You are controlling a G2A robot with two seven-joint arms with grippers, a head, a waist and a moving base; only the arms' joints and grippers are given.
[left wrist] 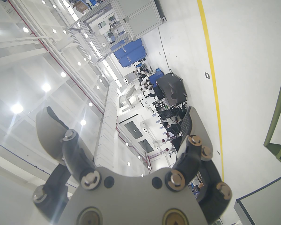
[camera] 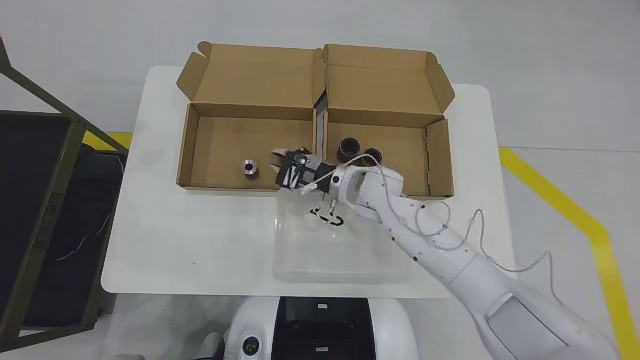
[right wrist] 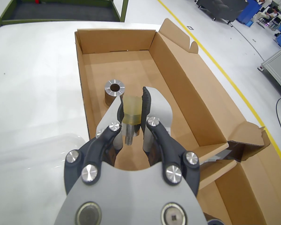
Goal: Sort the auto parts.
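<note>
My right gripper (right wrist: 131, 99) (camera: 283, 161) is shut on a yellowish rubber mount with a threaded metal stud (right wrist: 131, 108), held over the near right part of the left cardboard box (camera: 205, 165). A metal bushing with a centre hole (right wrist: 114, 90) (camera: 248, 168) stands on that box's floor, just beyond the gripper. In the right cardboard box (camera: 437, 160) sit two dark round parts (camera: 360, 150). A clear plastic tray (camera: 300, 250) at the table's front is empty, partly hidden by the arm. My left gripper (left wrist: 118, 124) is open, pointing up at the hall.
Both boxes stand side by side at the back of the white table (camera: 160, 220), their lids folded back. A dark green cart (camera: 40, 220) stands to the table's left. A yellow line (camera: 570, 210) marks the floor at the right.
</note>
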